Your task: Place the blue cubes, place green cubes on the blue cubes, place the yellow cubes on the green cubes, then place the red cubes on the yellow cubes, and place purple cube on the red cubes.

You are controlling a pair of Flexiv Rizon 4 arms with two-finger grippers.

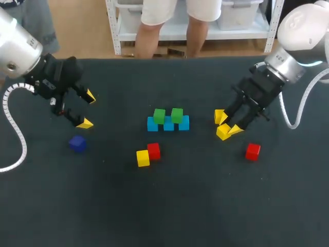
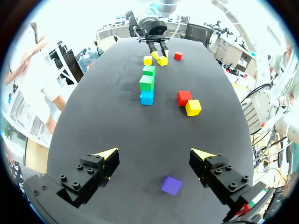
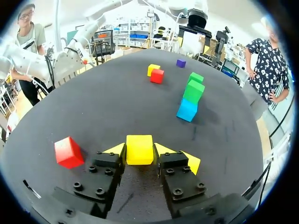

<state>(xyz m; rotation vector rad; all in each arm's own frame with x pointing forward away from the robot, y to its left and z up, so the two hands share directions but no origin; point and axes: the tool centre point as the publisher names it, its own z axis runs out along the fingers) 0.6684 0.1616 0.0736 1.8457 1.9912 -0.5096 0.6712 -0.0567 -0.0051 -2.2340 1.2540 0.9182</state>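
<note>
A: The tabletop (image 1: 169,206)?
B: Dark and matt, like felted cloth.
A: And the yellow cube (image 3: 139,149)?
B: Smooth, with a faint sheen, plastic-looking. The right arm (image 1: 303,25) has a glossy, pale shell.

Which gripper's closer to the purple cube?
Left. The left gripper is open, close by the purple cube; the right gripper is far off, shut on a yellow cube.
</note>
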